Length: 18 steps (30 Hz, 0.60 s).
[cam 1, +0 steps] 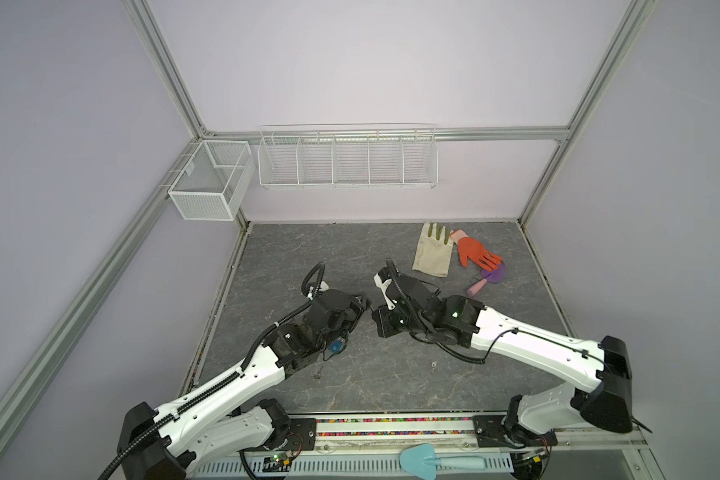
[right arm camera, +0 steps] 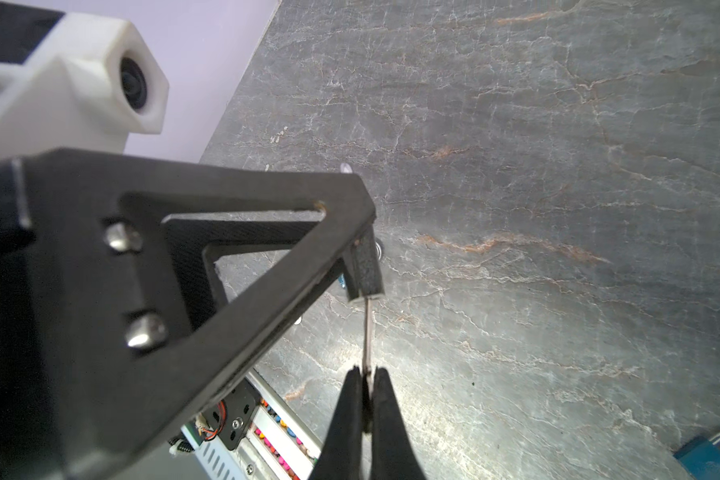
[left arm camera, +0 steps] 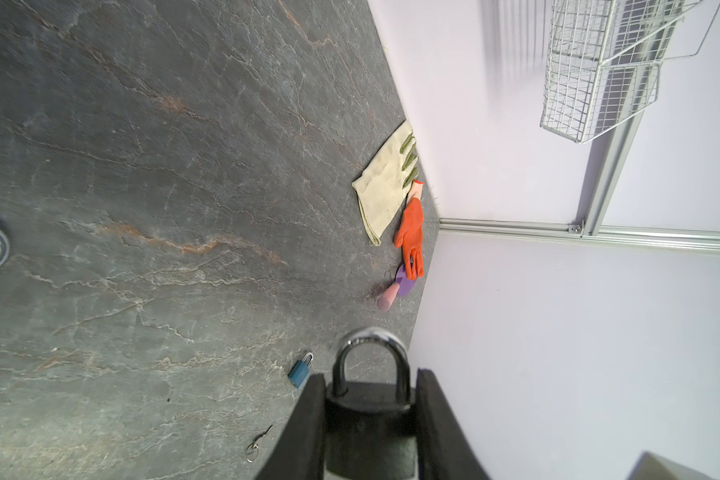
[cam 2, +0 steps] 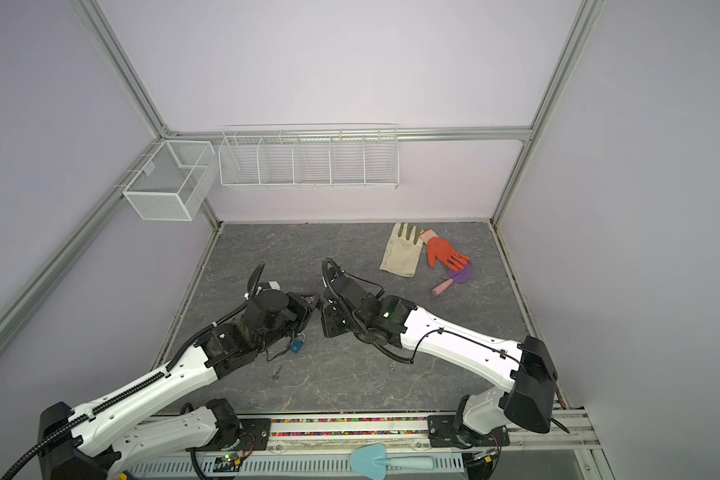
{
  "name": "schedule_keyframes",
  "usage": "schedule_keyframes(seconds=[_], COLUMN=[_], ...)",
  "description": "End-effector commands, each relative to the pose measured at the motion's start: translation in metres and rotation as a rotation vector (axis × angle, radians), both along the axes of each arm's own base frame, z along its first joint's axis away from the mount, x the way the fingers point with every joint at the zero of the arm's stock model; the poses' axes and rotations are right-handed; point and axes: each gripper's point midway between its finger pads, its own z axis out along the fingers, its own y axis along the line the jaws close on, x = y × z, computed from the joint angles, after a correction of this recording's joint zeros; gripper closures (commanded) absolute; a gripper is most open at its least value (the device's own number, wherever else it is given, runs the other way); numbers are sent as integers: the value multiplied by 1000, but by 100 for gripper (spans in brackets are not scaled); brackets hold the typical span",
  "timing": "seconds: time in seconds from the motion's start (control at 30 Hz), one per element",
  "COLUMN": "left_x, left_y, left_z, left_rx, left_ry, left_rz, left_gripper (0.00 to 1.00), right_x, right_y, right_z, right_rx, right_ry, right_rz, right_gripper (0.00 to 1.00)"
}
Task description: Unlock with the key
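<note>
My left gripper point(left arm camera: 368, 384) is shut on a black padlock point(left arm camera: 366, 411); its silver shackle point(left arm camera: 370, 338) sticks out past the fingertips. In the right wrist view my right gripper point(right arm camera: 366, 374) is shut on a thin metal key point(right arm camera: 367, 332), and the blade's tip meets the bottom of the padlock point(right arm camera: 364, 266). In both top views the left gripper point(cam 1: 360, 305) and the right gripper point(cam 1: 374, 312) meet tip to tip above the middle of the table, and the lock and key are hidden between them.
A small blue padlock point(cam 1: 336, 345) and a loose key on a ring point(cam 1: 317, 375) lie near the left arm. A cream glove point(cam 1: 432, 254), an orange glove point(cam 1: 472, 251) and a purple trowel point(cam 1: 491, 276) lie at the back right. Wire baskets point(cam 1: 348, 160) hang on the back wall.
</note>
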Motion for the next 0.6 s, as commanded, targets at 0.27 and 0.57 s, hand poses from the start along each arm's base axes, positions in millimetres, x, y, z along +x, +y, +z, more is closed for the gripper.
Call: schedule_keyframes(seconds=[0.27, 0.57], left_x=[-14, -25], left_y=[-23, -34], left_z=[15, 11], left_rx=[-68, -42], left_ry=[18, 27], left_rz=[-98, -142], left_gripper=[100, 100], right_x=[8, 8], right_y=[4, 26], right_z=[20, 51], right_rx=[-83, 158], right_ry=[-203, -120], right_rz=[-20, 20], right_gripper=[93, 93])
